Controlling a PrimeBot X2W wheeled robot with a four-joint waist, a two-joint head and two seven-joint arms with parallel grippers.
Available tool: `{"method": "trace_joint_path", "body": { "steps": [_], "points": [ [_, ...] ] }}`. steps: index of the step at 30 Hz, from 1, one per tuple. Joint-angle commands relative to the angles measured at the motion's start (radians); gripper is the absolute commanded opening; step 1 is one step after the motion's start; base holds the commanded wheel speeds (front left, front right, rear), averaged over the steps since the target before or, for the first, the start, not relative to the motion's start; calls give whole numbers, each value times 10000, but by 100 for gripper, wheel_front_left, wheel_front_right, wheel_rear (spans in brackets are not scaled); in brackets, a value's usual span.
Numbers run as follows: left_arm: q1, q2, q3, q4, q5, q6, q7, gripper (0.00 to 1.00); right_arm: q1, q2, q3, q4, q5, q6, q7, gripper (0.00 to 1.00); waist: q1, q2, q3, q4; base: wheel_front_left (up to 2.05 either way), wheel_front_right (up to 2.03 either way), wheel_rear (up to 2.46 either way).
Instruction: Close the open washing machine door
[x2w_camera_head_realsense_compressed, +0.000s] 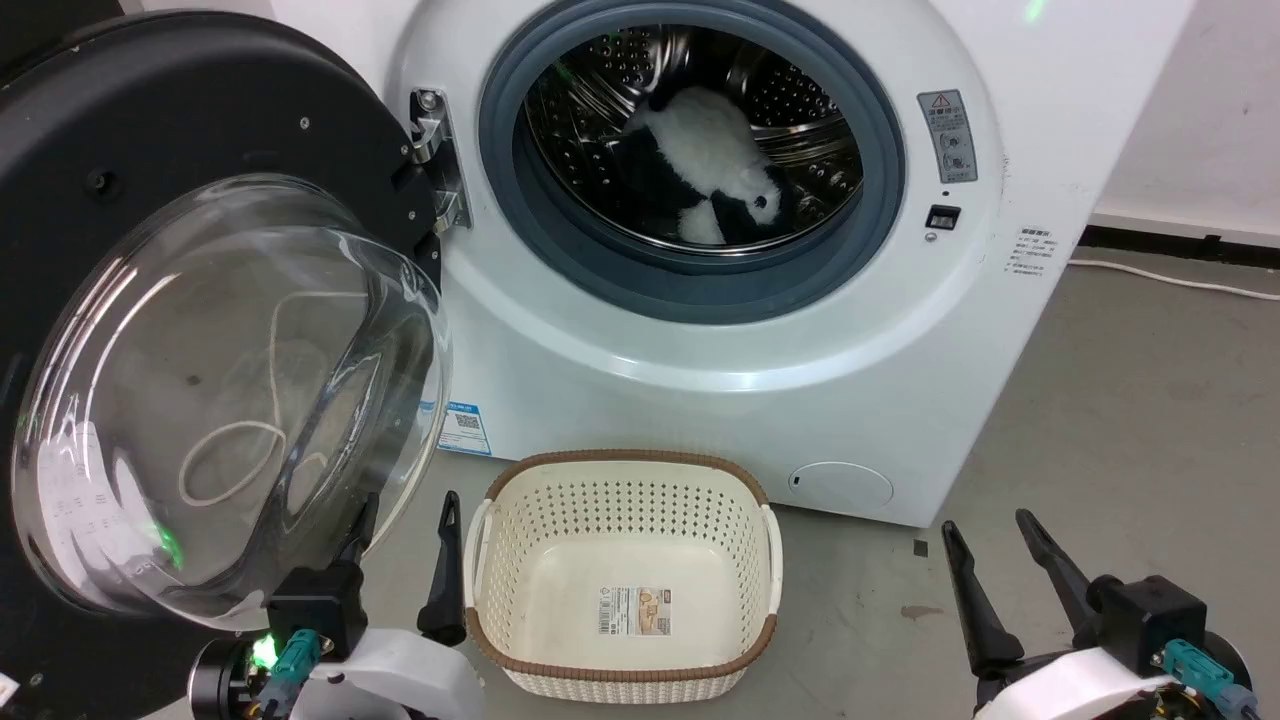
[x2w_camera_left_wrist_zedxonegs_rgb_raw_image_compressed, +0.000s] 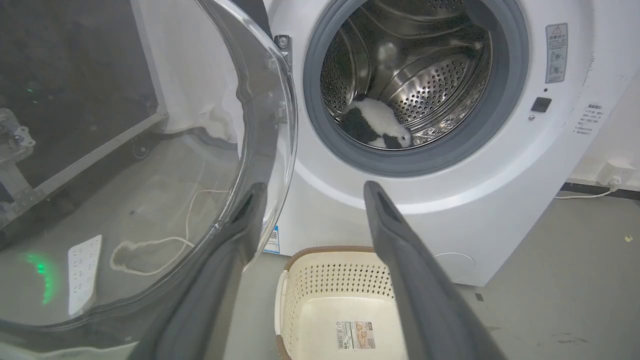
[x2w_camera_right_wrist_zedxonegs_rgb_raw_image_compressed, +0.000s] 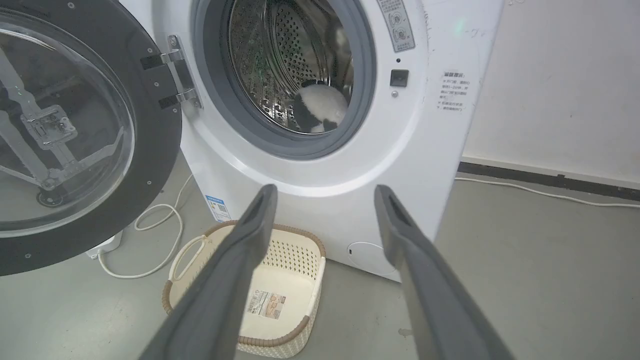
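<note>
Large round glossy black door (x2w_camera_head_realsense_compressed: 150, 200) w/ glass bowl stands wide open, left of big white front-load washing machine (x2w_camera_head_realsense_compressed: 700, 380). Head view: left pincer (x2w_camera_head_realsense_compressed: 408, 510), right pincer (x2w_camera_head_realsense_compressed: 985, 522) both spread, empty, low before machine. L wrist view: finger (x2w_camera_left_wrist_zedxonegs_rgb_raw_image_compressed: 225, 260) beside door glass, contact unclear.

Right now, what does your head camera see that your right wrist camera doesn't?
Head camera, not the right wrist one: the left jaws, open, low beside the big round glossy black washing machine door.
Right wrist camera, not the head one: a metal frame seen through that door's clear glass.
Both: the big white washing machine, a black-and-white plush toy inside its shiny steel drum, the cream perforated basket on the floor, the right jaws, open, and the door standing wide open.
</note>
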Motion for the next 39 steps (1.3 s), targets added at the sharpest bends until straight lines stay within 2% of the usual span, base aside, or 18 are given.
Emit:
{"method": "trace_joint_path", "body": {
  "steps": [1,2,3,12,17,22,27,28,29,31,36,39],
  "points": [
    [-27,0,-55,35,-96,49,-129,48,145,-2,25,58,132,5,-130,100,0,-1,-2,7,0,0,0],
    [-27,0,-55,35,-96,49,-129,48,145,-2,25,58,132,5,-130,100,0,-1,-2,7,0,0,0],
    [-29,0,-85,29,-135,46,-171,0,163,-2,31,85,185,5,-172,100,0,-1,-3,12,0,0,0],
    [-50,0,-141,-287,-456,-29,-338,0,243,-2,27,181,400,5,-339,100,0,-1,-23,134,0,0,0],
    [-142,1,100,-1190,-955,-60,-443,0,297,-2,17,236,534,6,-443,100,0,-1,-59,427,0,0,0],
    [-305,1,771,-2385,-1406,74,-547,0,341,-2,-10,307,696,6,-547,100,0,-1,-120,899,0,0,0],
    [-570,1,1943,-3667,-1550,393,-651,0,340,-3,7,391,838,6,-650,100,0,-1,-137,1389,0,0,0],
    [-690,1,2544,-4071,-1623,566,-693,0,340,-3,-5,421,899,7,-692,100,0,-1,-140,1595,0,0,0],
    [-690,1,2544,-4071,-1623,566,-693,0,340,-3,-5,421,899,7,-692,100,0,-1,-140,1595,0,0,0],
    [-751,1,3198,-4268,-1688,708,-735,0,343,-3,-3,457,963,7,-734,100,0,-1,-140,1780,0,0,0],
    [-991,1,5050,-3785,-1885,768,-840,0,382,-3,-3,530,1133,7,-838,100,0,-1,-107,2173,0,0,0],
    [-1377,95,6024,-2871,-2112,414,-902,0,400,-3,-33,548,1175,7,-900,100,0,-1,18,2354,0,0,0]
  ]
}}
